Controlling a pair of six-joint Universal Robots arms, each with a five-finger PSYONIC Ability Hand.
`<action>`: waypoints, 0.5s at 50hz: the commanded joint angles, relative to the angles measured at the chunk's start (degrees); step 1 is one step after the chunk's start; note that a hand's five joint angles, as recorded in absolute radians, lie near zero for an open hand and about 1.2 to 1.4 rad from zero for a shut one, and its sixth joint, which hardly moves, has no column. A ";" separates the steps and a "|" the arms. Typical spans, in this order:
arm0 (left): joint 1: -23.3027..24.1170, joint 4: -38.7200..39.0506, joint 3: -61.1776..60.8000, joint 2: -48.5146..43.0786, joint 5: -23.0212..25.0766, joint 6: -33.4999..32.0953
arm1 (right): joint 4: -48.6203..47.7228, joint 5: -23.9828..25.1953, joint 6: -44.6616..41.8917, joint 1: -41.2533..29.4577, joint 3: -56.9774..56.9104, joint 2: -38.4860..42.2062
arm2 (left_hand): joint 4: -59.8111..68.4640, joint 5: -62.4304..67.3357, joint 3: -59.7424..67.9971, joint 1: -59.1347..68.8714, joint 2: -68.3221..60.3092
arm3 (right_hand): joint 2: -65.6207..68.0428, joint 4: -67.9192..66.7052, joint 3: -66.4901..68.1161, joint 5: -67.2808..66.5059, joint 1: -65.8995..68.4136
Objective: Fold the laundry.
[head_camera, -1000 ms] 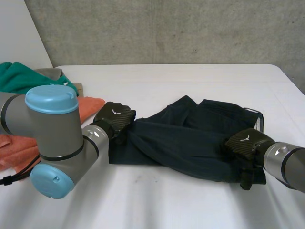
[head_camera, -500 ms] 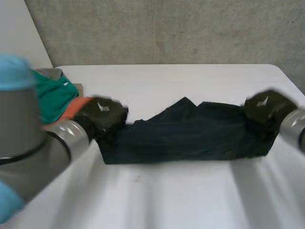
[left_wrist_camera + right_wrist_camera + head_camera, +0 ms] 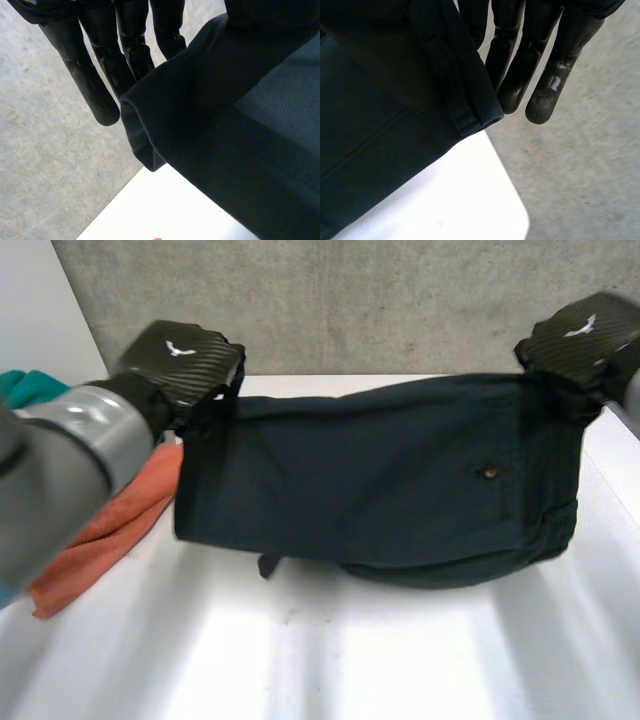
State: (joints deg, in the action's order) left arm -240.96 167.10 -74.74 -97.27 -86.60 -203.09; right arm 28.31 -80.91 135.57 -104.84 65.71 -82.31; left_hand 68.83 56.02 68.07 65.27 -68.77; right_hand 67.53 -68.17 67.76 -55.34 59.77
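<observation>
Dark navy cotton trousers (image 3: 380,480) hung stretched between two black hands above the white table (image 3: 330,660), with the lower fold seeming to rest on it. The left hand (image 3: 180,355) pinched the leg-end corner and the right hand (image 3: 580,335) pinched the waistband corner, each with straight fingers. Both grips looked shallow, right at the cloth's edge, so a corner could slip and the garment slump, perhaps onto the crumpled orange cloth (image 3: 100,540) nearby.

- Head view: looks down from behind and between the arms onto the white table (image 3: 400,670); wide enough for left hand (image 3: 185,355), right hand (image 3: 580,335) and the whole dark trousers (image 3: 370,490).
- Left wrist view: looks along the left hand, close on one trouser end.
- Right wrist view: looks along the right hand, close on the other end.
- Shared by all three: dark trousers, white table.
</observation>
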 commanded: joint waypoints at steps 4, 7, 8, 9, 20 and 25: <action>-0.65 24.30 23.04 -23.39 -0.85 -8.90 | -33.98 -7.33 6.90 -1.24 -8.93 18.94 | 11.17 13.98 11.93 14.73 -11.23 | 12.47 -11.83 12.24 -14.66 20.23; -0.74 35.64 31.03 -26.47 -1.46 -9.52 | -51.47 -9.09 7.60 -3.00 -11.30 20.87 | 11.17 13.98 11.93 14.73 -11.23 | 12.47 -11.83 12.24 -14.66 20.23; -0.83 38.62 32.45 -26.74 -1.73 -9.43 | -55.87 -9.09 7.60 -3.35 -11.66 21.14 | 11.17 13.98 11.93 14.73 -11.23 | 12.47 -11.83 12.24 -14.66 20.23; -0.83 41.18 33.77 -27.18 -1.99 -9.43 | -59.65 -9.09 7.69 -3.62 -12.01 21.49 | 11.17 13.98 11.93 14.73 -11.23 | 12.47 -11.83 12.24 -14.66 20.23; -0.12 48.94 27.21 -26.83 -5.24 -8.03 | -65.94 -8.65 13.22 -5.20 -15.00 25.53 | 11.17 13.98 11.93 14.73 -11.23 | 12.47 -11.83 12.24 -14.66 20.23; -0.48 48.94 12.90 -25.25 -4.98 -5.48 | -58.22 -5.33 14.46 -5.90 -8.96 27.90 | 11.17 13.98 11.93 14.73 -11.23 | 12.47 -11.83 12.24 -14.66 20.23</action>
State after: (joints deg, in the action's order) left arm -241.16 217.22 -46.32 -124.25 -91.64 -211.13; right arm -39.13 -89.37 148.35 -110.21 51.07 -56.71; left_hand 68.88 56.02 68.23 65.27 -68.85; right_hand 67.55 -68.19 68.06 -55.33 59.88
